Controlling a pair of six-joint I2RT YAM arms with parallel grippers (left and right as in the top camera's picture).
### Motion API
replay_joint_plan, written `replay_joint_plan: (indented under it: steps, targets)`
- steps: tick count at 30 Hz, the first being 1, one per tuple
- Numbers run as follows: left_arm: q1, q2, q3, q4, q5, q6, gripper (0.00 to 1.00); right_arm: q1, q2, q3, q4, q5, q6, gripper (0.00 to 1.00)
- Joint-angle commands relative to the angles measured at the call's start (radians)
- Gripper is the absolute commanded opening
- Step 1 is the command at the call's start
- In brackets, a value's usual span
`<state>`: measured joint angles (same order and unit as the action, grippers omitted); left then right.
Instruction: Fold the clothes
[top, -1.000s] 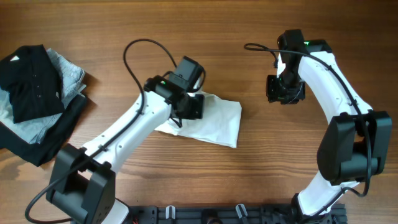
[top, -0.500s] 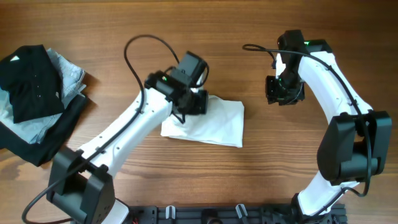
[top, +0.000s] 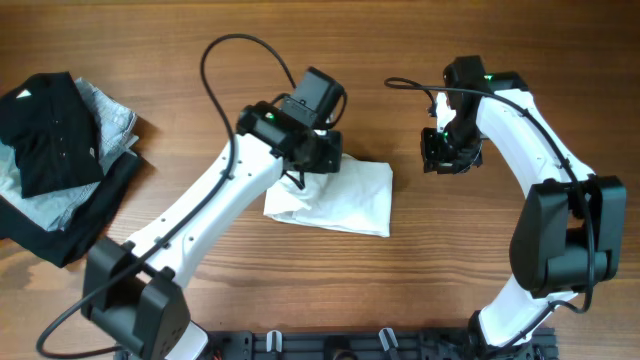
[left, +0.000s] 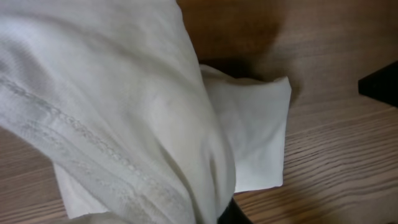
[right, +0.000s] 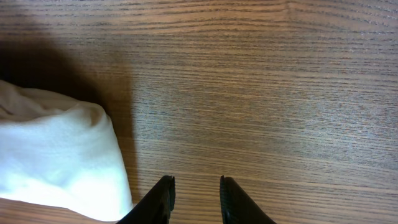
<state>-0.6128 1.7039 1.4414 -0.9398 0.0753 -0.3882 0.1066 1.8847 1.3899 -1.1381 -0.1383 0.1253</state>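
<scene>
The clothes, a white T-shirt (top: 345, 200), lie folded into a compact rectangle at the table's middle. My left gripper (top: 318, 160) hovers over its far left corner, shut on a lifted fold of the white fabric. In the left wrist view that hemmed fabric (left: 124, 112) drapes across most of the frame, hiding the jaws except one dark fingertip (left: 233, 214); the flat folded part (left: 255, 130) lies beyond. My right gripper (top: 445, 155) hangs to the shirt's right over bare wood. Its jaws (right: 197, 190) stand apart with nothing between them, the shirt's rounded edge (right: 56, 149) to their left.
A heap of other garments sits at the table's left edge: a black one (top: 50, 130) on top of a light blue-grey one (top: 112, 115). A cable (top: 240, 60) loops above the left arm. A dark part of the right arm (left: 382, 84) shows at the left wrist view's edge.
My left gripper has moved toward the far right with the shirt's edge in it, and the shirt has drawn into a neater rectangle. The right gripper drifted slightly left, its jaws narrowing.
</scene>
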Motion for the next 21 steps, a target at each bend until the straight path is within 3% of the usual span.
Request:
replay_joint_plan:
  steps: [1,4,7,9,11,15,21]
  targets:
    - [-0.043,0.051,0.012,0.001,0.021,-0.010,0.14,0.005,-0.026,-0.009,0.003,-0.020,-0.021,0.29]
    - [-0.073,0.079,0.012,0.019,0.077,-0.010,0.19,0.005,-0.026,-0.009,0.003,-0.020,-0.020,0.29]
    - [-0.105,0.090,0.012,0.080,0.196,-0.009,0.34,0.005,-0.026,-0.009,0.003,-0.020,-0.020,0.30]
    - [-0.118,0.090,0.012,0.133,0.287,-0.009,0.50,0.005,-0.026,-0.009,0.005,-0.020,-0.020,0.33]
    - [-0.113,0.082,0.012,0.166,0.357,0.011,0.52,0.005,-0.026,-0.009,0.005,-0.020,-0.020,0.33]
    - [-0.027,0.031,0.012,0.135,0.337,0.093,0.55,0.005,-0.026,-0.009,0.016,-0.029,-0.026,0.35]
    - [0.217,-0.017,0.012,0.098,0.293,0.092,0.59,0.007,-0.026,-0.009,0.047,-0.361,-0.224,0.35]
